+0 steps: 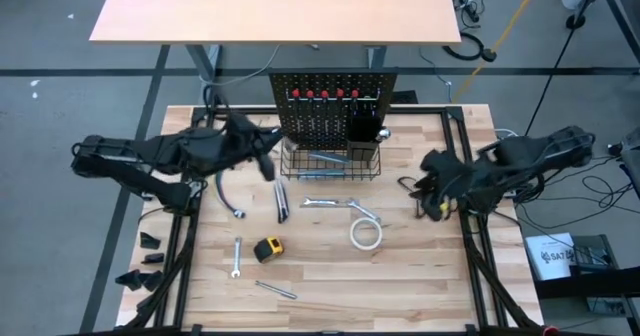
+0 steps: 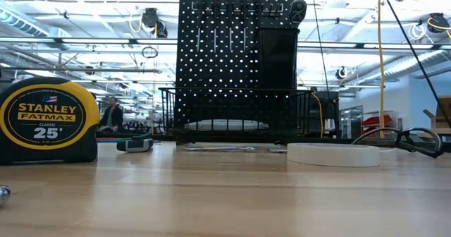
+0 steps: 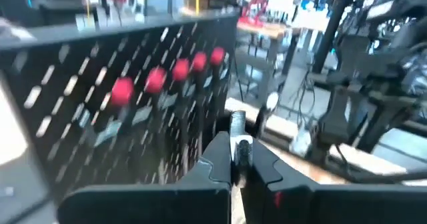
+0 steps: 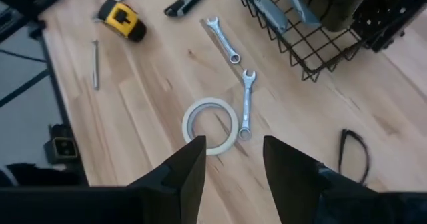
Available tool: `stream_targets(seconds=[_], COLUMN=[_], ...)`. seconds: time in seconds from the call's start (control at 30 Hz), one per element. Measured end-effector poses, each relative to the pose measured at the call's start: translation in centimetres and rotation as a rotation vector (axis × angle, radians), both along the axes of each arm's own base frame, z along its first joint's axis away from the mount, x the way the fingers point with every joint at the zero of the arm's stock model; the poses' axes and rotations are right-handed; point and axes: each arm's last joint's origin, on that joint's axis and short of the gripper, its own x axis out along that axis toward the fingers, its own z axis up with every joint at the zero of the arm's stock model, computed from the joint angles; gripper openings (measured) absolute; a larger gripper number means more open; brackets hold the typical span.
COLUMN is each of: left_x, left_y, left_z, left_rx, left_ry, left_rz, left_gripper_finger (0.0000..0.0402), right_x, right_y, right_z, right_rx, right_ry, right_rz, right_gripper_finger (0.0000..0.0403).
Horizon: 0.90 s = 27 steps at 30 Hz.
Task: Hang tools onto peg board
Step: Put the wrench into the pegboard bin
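Note:
The black peg board (image 1: 335,101) stands at the table's far middle with red-handled screwdrivers (image 3: 153,79) in its top row, a wire basket (image 1: 330,162) at its base and a black cup (image 1: 362,126). My left gripper (image 3: 233,163) is raised just left of the board (image 1: 266,166), shut on a small silver tool (image 3: 235,127). My right gripper (image 4: 233,154) hangs open above the table's right part (image 1: 425,191), touching nothing. Flat on the table lie a white tape roll (image 4: 210,125), two wrenches (image 4: 223,41) (image 4: 245,104), a yellow tape measure (image 1: 268,248) and a utility knife (image 1: 282,201). My left gripper pinches the silver tool between its two fingers. The tool's rounded free end (image 3: 237,121) sticks out past the fingertips toward the peg board. The fingers come in nearly level from the table's left. The tool is lifted clear of the table.
Another wrench (image 1: 237,258) and a thin silver tool (image 1: 275,289) lie near the front left. A dark looped thing (image 4: 353,151) lies at the right, under my right arm. A silver tool (image 1: 325,158) rests in the basket. Behind the table stands a second tabletop (image 1: 275,6).

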Motion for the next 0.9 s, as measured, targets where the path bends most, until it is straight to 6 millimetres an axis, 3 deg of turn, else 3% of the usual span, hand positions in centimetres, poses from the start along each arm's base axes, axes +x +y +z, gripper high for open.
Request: stream_targets(seconds=[0.17, 0.4, 0.7, 0.9], left_x=[4.7, 10.8, 16.8, 19.1], left_y=[0.0, 0.2, -0.3, 0.5], left_z=[2.1, 2.9, 1.5, -0.3], left_rx=[0.092, 0.135, 0.154, 0.169], left_ry=[0.0, 0.028, 0.069, 0.119], left_rz=[0.031, 0.063, 0.061, 0.106], left_gripper_finger=[0.0005, 0.0005, 0.0005, 0.0005], right_x=[-3.6, -5.5, -4.8, -3.4], right_y=[-2.1, -2.9, -2.5, -2.1], right_z=[-0.3, -3.3, -10.6, -11.8], right_rx=[0.039, 0.054, 0.15, 0.136], right_ry=[-0.07, -0.203, -0.303, -0.53], right_rz=[0.066, 0.123, 0.189, 0.234], right_gripper_finger=[0.0143, 0.0143, 0.0143, 0.0143])
